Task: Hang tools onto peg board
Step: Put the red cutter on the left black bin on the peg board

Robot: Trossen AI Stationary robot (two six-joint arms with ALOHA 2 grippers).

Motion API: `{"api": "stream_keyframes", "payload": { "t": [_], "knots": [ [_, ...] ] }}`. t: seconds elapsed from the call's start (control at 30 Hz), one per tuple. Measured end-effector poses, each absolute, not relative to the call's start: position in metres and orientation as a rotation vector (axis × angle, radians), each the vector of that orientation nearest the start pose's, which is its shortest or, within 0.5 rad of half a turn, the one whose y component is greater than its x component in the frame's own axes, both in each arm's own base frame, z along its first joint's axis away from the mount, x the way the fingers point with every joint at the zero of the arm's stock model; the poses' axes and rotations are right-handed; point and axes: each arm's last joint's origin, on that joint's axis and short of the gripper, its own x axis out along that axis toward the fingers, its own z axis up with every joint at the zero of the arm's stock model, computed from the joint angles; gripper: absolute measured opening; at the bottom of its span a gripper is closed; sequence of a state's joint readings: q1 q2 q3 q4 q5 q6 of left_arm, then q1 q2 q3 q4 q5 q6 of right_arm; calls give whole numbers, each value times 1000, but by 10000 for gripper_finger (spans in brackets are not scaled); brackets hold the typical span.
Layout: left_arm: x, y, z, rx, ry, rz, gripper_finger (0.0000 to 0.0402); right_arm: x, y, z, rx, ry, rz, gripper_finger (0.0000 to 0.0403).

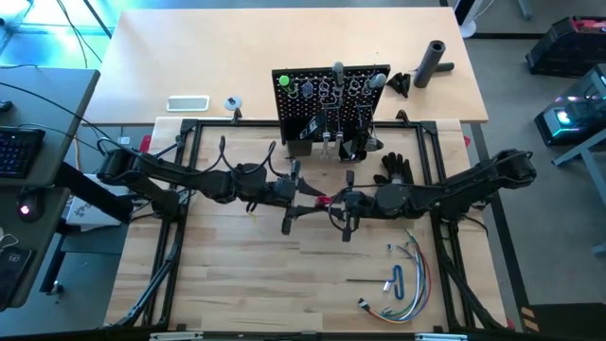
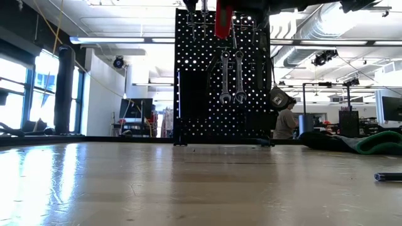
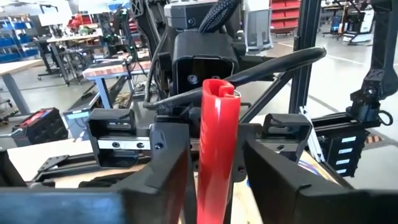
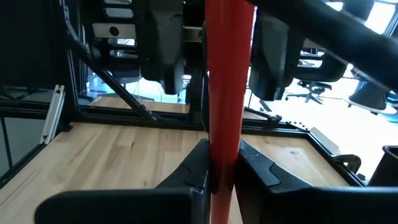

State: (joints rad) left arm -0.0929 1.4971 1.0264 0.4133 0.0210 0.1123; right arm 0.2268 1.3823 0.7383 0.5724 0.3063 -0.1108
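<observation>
The two grippers are brought together above the middle of the wooden table (image 1: 237, 265), just in front of the peg board (image 1: 327, 99), with a red-handled tool (image 1: 323, 201) between them. In the right wrist view the right gripper (image 4: 222, 163) is seen clamped narrowly on the red handle, its two dark fingers (image 4: 194, 168) pressed against either side of it. In the left wrist view the left gripper (image 3: 216, 165) is placed around the same red handle, one finger (image 3: 163, 168) on each side; its jaws stand partly apart, and whether the pads are actually touching the handle cannot be told. In the low view the red handle (image 2: 223, 20) is seen held high off the table, in front of the upper part of the black perforated panel (image 2: 195, 75). The peg board is stood upright at the far edge of the work area, and two silver wrenches (image 2: 232, 76) are hung side by side on it, with further tools along its top row, a green-handled one (image 1: 284, 82) at its left end. On the table to the right, a bundle of coloured wires (image 1: 409, 275) is laid near the front, and a black glove (image 1: 395, 169) is laid beside the peg board's base. A black cylinder (image 1: 434, 62) is stood on the farther table behind. A person (image 2: 287, 119) is visible in the room beyond.
</observation>
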Motion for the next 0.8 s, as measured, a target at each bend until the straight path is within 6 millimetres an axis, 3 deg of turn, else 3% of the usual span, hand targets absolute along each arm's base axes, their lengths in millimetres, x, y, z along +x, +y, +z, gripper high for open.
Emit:
{"api": "stream_keyframes", "payload": {
  "t": [0.2,0.4,0.8],
  "knots": [
    [341,-32,302,153,61,-120,44,292,57,256,-134,80,-86,35],
    [341,-32,302,182,60,-118,45,292,57,256,-148,83,-118,45],
    [313,-18,333,284,41,-6,45,282,66,261,-199,102,-260,172]
  ]
}}
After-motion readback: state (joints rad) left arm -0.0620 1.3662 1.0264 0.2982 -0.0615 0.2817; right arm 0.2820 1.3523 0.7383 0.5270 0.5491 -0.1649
